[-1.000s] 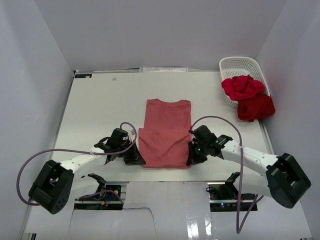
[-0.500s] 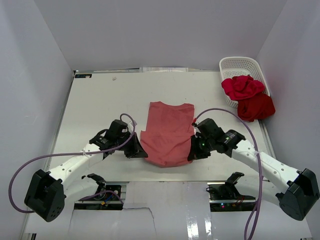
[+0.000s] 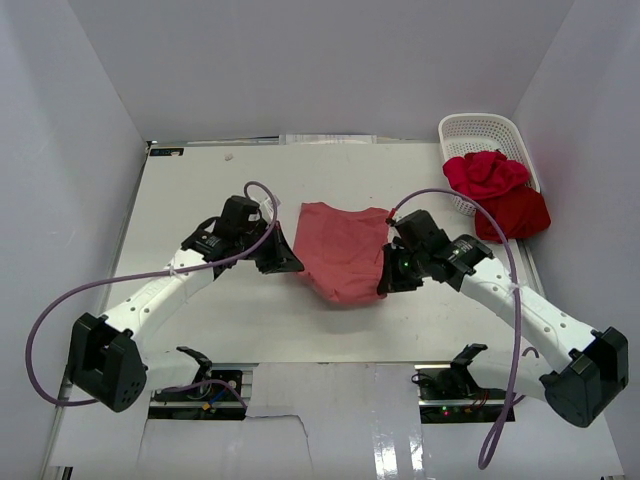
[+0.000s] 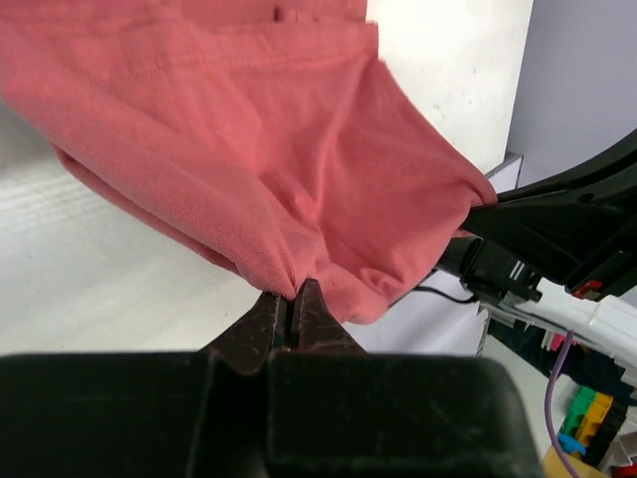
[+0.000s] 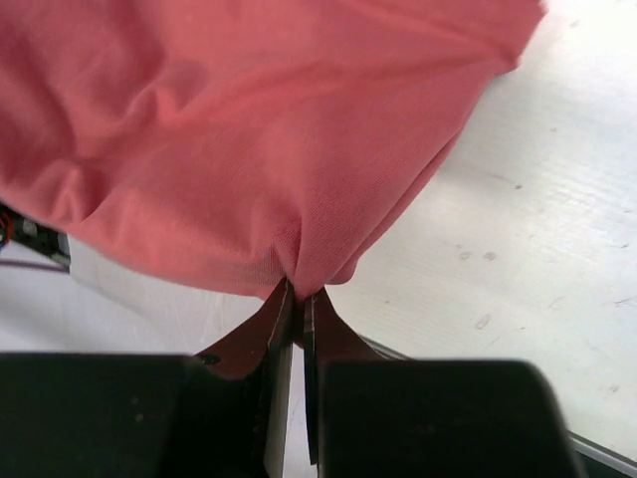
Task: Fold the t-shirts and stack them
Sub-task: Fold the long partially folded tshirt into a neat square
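- The dusty salmon-red t-shirt point(image 3: 343, 250) is being held near the middle of the white counter point(image 3: 200, 190), between the two arms.
- Its left side is being gripped by the left end effector point(image 3: 284, 263), which is being pressed shut on a fold of the cloth.
- In the left wrist view, the dark fingertips point(image 4: 317, 321) are being squeezed together, with the fabric bunching out from between them.
- Its right side is being gripped in the same way by the right end effector point(image 3: 385, 285), which is closed on a gathered pinch of the fabric.
- In the right wrist view, the cloth is being drawn into small pleats just above the fingertips point(image 5: 267, 329).
- The near part of the shirt is being carried clear of the counter and is sagging in a shallow curve between the two grips.
- The far edge is being left lying on the counter surface.
- The bright crimson t-shirt point(image 3: 484, 175) is being left crumpled over the near rim of the white lattice basket point(image 3: 480, 128), at the far right corner of the counter.
- The darker red t-shirt point(image 3: 512, 213) is being left heaped just in front of the basket, touching the crimson one and well apart from the shirt in the grips.
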You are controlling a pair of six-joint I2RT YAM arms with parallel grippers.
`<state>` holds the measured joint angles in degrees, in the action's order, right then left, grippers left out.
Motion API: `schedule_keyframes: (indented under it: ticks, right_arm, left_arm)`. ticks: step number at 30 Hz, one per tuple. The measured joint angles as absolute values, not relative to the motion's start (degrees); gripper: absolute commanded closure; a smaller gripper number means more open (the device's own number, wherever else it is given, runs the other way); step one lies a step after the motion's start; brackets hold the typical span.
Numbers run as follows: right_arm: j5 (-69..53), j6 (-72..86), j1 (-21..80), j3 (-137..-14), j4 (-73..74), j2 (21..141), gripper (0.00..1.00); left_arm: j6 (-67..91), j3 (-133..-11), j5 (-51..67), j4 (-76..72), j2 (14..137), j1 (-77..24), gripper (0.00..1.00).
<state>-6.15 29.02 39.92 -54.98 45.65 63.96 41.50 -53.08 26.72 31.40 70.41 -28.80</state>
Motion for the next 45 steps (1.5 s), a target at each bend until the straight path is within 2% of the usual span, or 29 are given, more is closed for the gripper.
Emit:
schedule_keyframes:
  ticks: [13,25,39,45]
  right_arm:
    - [-4.91,21.17,27.66,-63.46,44.86,72.99,0.92]
    - [-5.65,15.73,23.75,-74.54,44.91,84.20,0.92]
    - [-9.93,11.73,18.57,-83.64,43.09,98.30,0.92]
    - [-11.53,10.37,17.19,-88.49,42.78,103.44,0.92]
  left_arm:
    - [37.93,-66.02,27.05,31.31,82.24,-22.46,1.00]
    - [36.84,-74.24,26.74,30.68,90.19,-21.65,1.00]
    - [37.60,-79.79,28.18,26.37,106.10,-18.63,1.00]
    - [38.89,-85.97,29.87,25.98,111.68,-17.39,1.00]
